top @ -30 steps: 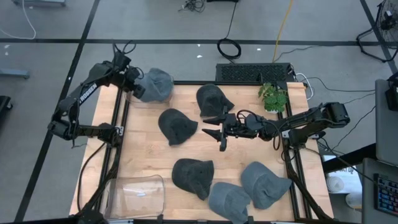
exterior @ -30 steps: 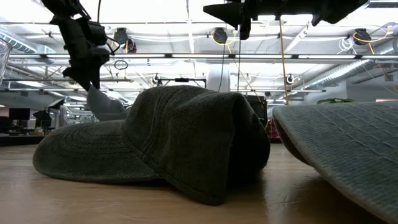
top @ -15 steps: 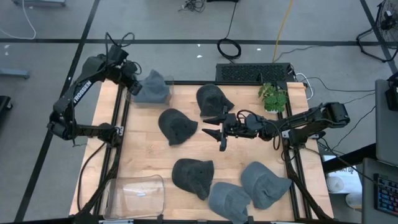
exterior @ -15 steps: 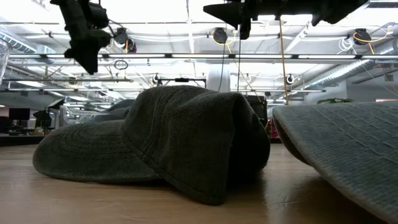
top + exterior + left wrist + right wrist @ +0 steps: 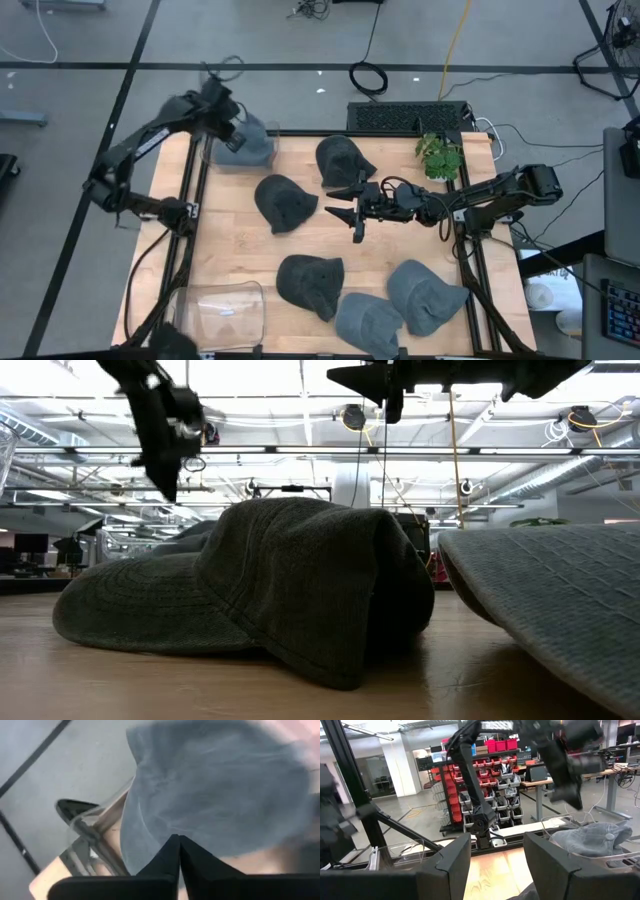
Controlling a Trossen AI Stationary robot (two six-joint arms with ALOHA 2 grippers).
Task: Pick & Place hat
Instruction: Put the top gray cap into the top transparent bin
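The grey hat [image 5: 250, 143] lies in a clear bin [image 5: 206, 150] at the table's far left corner, seemingly dropped there; the left gripper [image 5: 232, 126] hovers above it, fingers pressed together and empty, while the right gripper [image 5: 345, 204] waits spread over mid-table

My left gripper [image 5: 237, 128] over the table's [image 5: 235, 260] far left corner, above the hat [image 5: 247, 143] lying in a clear bin [image 5: 212, 155] there; my right gripper [image 5: 345, 207] mid-table between two hats [image 5: 285, 203] [image 5: 343, 160]; three more hats [image 5: 310, 283] [image 5: 368, 322] [image 5: 424, 294] along the near edge; a plant [image 5: 438, 155] at the far right corner.
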